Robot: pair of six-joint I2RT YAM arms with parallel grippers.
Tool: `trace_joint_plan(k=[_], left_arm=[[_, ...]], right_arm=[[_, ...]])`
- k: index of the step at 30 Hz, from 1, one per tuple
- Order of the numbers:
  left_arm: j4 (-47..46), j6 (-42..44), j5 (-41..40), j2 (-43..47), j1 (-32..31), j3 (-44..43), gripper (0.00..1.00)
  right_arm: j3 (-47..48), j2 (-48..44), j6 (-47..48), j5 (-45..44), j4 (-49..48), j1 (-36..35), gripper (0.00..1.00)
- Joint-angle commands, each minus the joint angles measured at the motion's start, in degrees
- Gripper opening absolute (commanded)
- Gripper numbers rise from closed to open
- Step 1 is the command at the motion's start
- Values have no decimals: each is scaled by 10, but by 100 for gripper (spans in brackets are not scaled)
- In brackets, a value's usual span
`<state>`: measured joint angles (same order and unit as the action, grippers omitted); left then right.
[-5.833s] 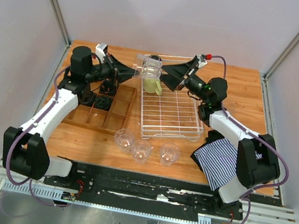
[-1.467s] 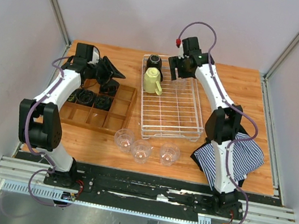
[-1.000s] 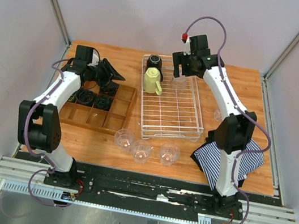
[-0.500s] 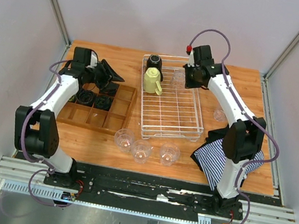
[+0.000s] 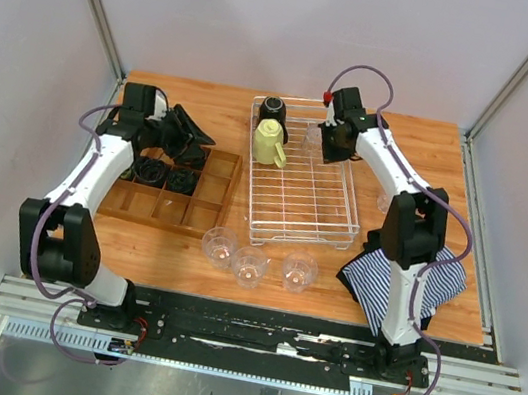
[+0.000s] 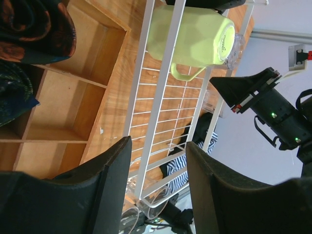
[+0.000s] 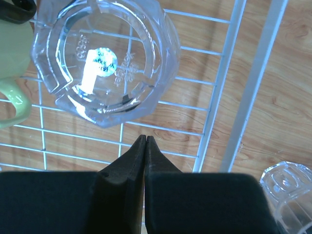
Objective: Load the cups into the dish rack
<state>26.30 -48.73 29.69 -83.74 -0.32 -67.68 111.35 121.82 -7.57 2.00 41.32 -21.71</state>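
The white wire dish rack (image 5: 324, 230) holds a black mug (image 5: 274, 108), a pale yellow-green mug (image 5: 271, 143) standing upside down, and one clear tumbler (image 5: 312, 143) standing upside down. My right gripper (image 5: 330, 151) hovers just beside that tumbler (image 7: 105, 63), jaws shut on nothing (image 7: 146, 139). Three clear tumblers (image 5: 250, 266) stand on the table in front of the rack. One more tumbler (image 5: 385, 203) sits right of the rack. My left gripper (image 5: 203, 139) is open and empty over the wooden tray, facing the rack (image 6: 158, 142) and the yellow-green mug (image 6: 195, 36).
A brown wooden compartment tray (image 5: 202, 216) left of the rack holds dark items (image 5: 152, 171) in its far cells. A striped cloth (image 5: 404, 272) lies at the right near the right arm. Grey walls close in both sides.
My right gripper has shut and dropped back from the rack's far edge to just beside the upturned tumbler. The left arm has drifted slightly left, jaws now part open.
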Motion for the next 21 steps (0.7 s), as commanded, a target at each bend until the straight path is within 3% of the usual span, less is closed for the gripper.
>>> trace_joint_plan(k=[1,21], left_arm=[[27,18,-11,28,12,-13,53],[77,33,-42,60,16,-8,53]], right_arm=[[20,6,5,-13,-33,3,1],[90,92,20,-18,-92,1,1]])
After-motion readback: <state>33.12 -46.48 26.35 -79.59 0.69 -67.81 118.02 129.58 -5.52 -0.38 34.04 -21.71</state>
